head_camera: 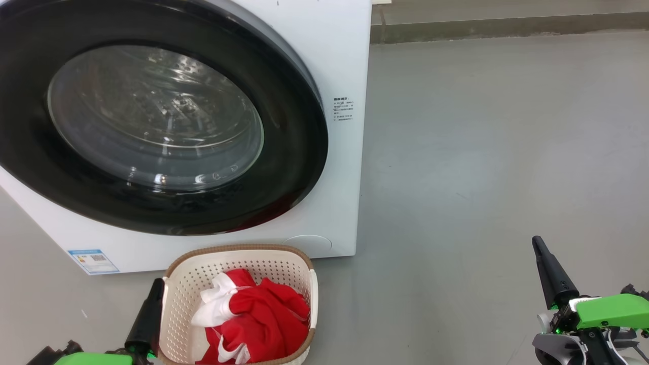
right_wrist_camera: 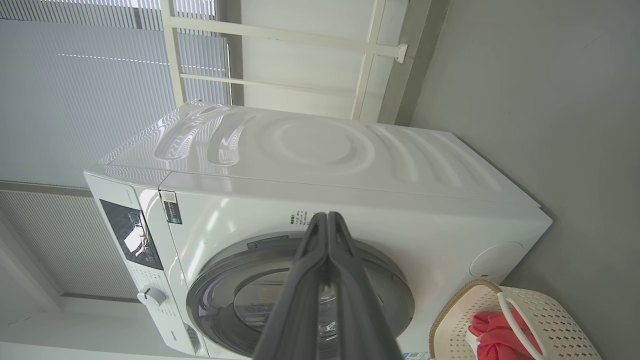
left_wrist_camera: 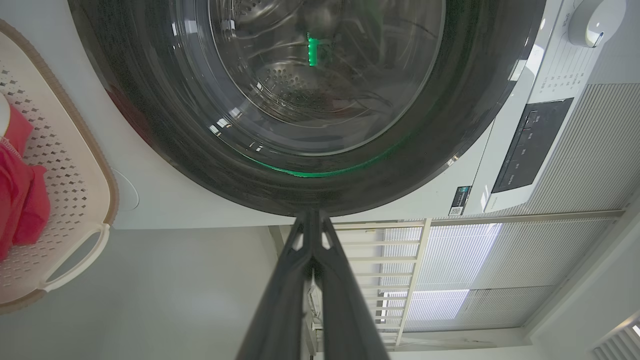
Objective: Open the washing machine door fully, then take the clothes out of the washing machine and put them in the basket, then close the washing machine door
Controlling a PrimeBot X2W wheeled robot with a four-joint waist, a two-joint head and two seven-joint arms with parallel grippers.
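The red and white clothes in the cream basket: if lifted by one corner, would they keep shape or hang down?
Probably floppy: the red and white fabric clothes lie crumpled in folds in the cream perforated plastic basket. Likely light, since they fill only part of it.

Smooth grey floor (head_camera: 481,152), darker baseboard strip (head_camera: 507,25) along its far edge, pale pleated blinds (right_wrist_camera: 75,100), cream railing (right_wrist_camera: 280,35)
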